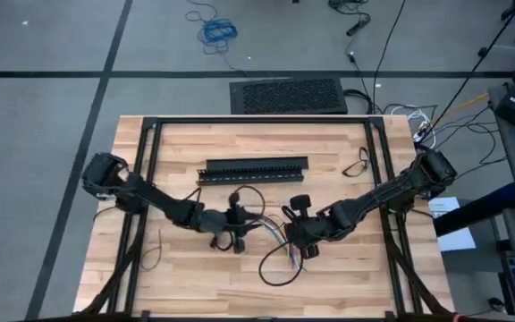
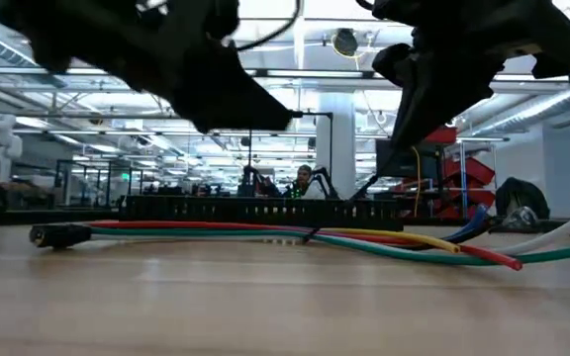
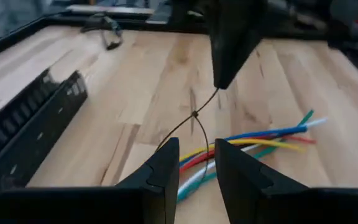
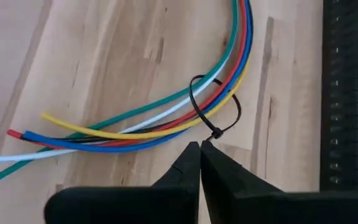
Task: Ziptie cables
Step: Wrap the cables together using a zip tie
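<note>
The cables (image 1: 271,228), a loose run of coloured wires, lie on the wooden table (image 1: 347,277) between the two arms in the high view, just nearer the camera's bottom edge than the black slotted bar (image 1: 256,169). The left gripper (image 1: 232,231) hangs at one side of the bundle, the right gripper (image 1: 295,234) at the other, both low over the middle of the table.

From the low view, the cables (image 2: 295,237) rest flat on the wood in front of the bar (image 2: 260,211), both arms dark above them.

The left wrist view shows the left gripper (image 3: 197,163) with its fingers parted by a narrow gap, holding nothing, the cables (image 3: 253,144) just beyond its tips. A thin black zip tie (image 3: 194,124) loops toward them, its tail rising to the right gripper's tip.

In the right wrist view, the right gripper (image 4: 200,149) has its fingers pressed together at the zip tie's head (image 4: 216,133), the loop circling the cables (image 4: 166,118) just ahead.
</note>
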